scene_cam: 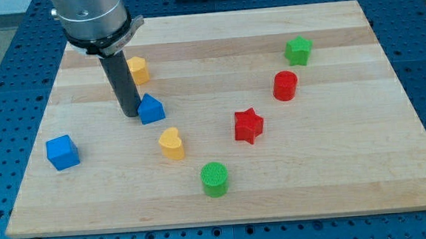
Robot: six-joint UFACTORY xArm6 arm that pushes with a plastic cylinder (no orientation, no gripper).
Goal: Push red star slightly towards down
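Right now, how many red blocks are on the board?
2. The red star sits right of centre; the red cylinder is up-right of it, below the green star. None seems hidden, though the rod covers some board.

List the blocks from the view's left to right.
Blue cube → yellow block → blue triangular block → yellow heart → green cylinder → red star → red cylinder → green star.

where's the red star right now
The red star sits just right of the board's centre, below-left of the red cylinder and up-right of the green cylinder, far from my tip.
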